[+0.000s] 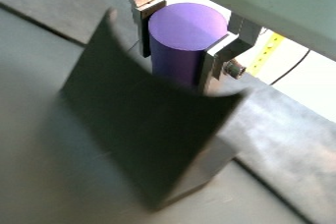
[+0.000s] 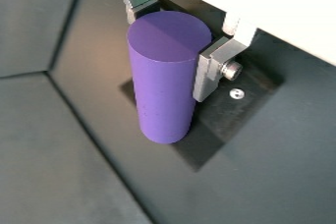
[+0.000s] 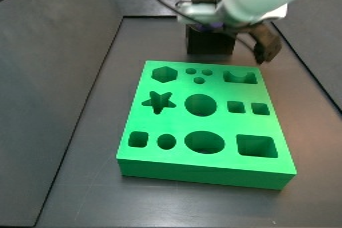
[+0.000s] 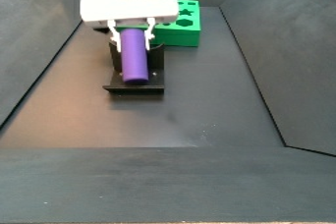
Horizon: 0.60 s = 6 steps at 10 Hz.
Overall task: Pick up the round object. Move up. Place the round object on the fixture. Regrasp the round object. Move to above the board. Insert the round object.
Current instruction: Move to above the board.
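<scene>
The round object is a smooth purple peg, seen end-on in both wrist views. My gripper is shut on it, a silver finger pressed to each side near one end. The peg is upright at the dark fixture, its lower end inside the curved wall. In a side view the peg stretches from the gripper down toward the fixture's base. The green board with shaped holes lies in front of the fixture; the arm hides the peg there.
Black sloping walls enclose the dark floor on both sides. The fixture's base plate carries a small screw. The board's corner sits just behind the gripper.
</scene>
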Motion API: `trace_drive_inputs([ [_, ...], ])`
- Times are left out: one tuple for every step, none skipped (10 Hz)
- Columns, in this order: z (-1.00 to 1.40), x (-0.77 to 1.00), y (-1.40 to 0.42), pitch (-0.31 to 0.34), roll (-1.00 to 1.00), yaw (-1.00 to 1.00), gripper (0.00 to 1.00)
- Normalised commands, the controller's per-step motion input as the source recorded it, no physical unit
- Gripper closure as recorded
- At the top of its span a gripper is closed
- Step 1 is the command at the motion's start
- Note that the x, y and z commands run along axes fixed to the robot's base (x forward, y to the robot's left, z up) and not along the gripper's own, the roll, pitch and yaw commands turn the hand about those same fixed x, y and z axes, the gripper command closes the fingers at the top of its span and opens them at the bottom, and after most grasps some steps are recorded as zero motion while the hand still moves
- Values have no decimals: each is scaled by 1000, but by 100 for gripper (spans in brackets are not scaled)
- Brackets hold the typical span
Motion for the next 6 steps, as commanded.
trace_drive_inputs([
  [1000,93,62,-167,-29,-160,100],
  [1000,85,62,-128,-41,-183,100],
  [1000,76,62,-72,-58,-199,100],
  [1000,72,61,-46,-66,-195,100],
  [1000,59,59,20,-84,-165,100],
  [1000,54,58,44,-91,-150,100],
])
